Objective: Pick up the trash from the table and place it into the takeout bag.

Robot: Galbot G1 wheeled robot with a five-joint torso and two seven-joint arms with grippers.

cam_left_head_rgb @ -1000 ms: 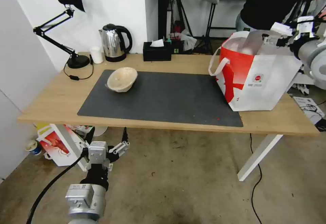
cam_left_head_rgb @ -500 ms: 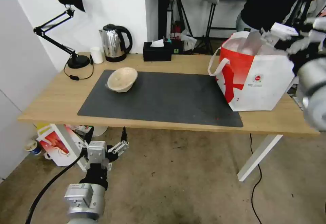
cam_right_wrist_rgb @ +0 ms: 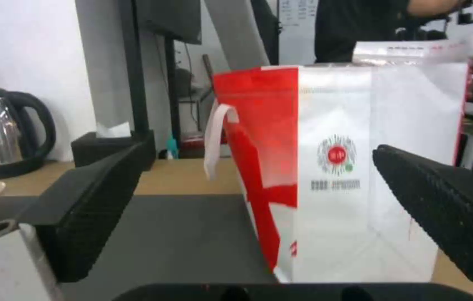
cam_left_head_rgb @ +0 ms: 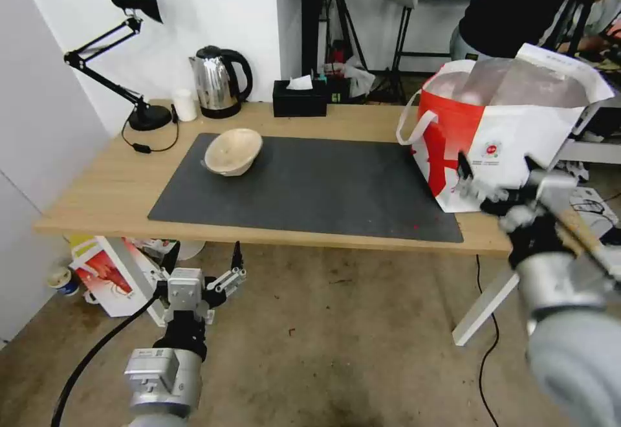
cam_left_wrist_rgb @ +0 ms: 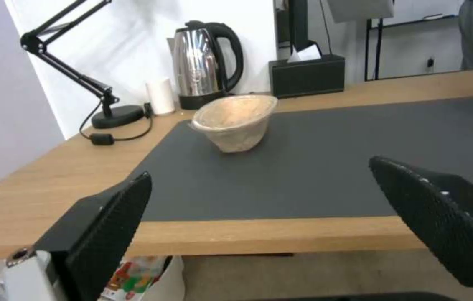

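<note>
The shallow beige bowl [cam_left_head_rgb: 232,151] sits tilted on the far left of the dark grey mat [cam_left_head_rgb: 310,187]. It looks light, thin and stiff; pinch its raised rim. Both claws gape wide and empty: left gripper [cam_left_head_rgb: 217,278] below the near table edge, right gripper [cam_left_head_rgb: 501,187] just before the large white-and-red takeout bag [cam_left_head_rgb: 498,136].

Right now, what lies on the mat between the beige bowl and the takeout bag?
Nothing: the head view shows bare dark grey mat between the shallow beige bowl and the boxy white-and-red takeout bag.
</note>
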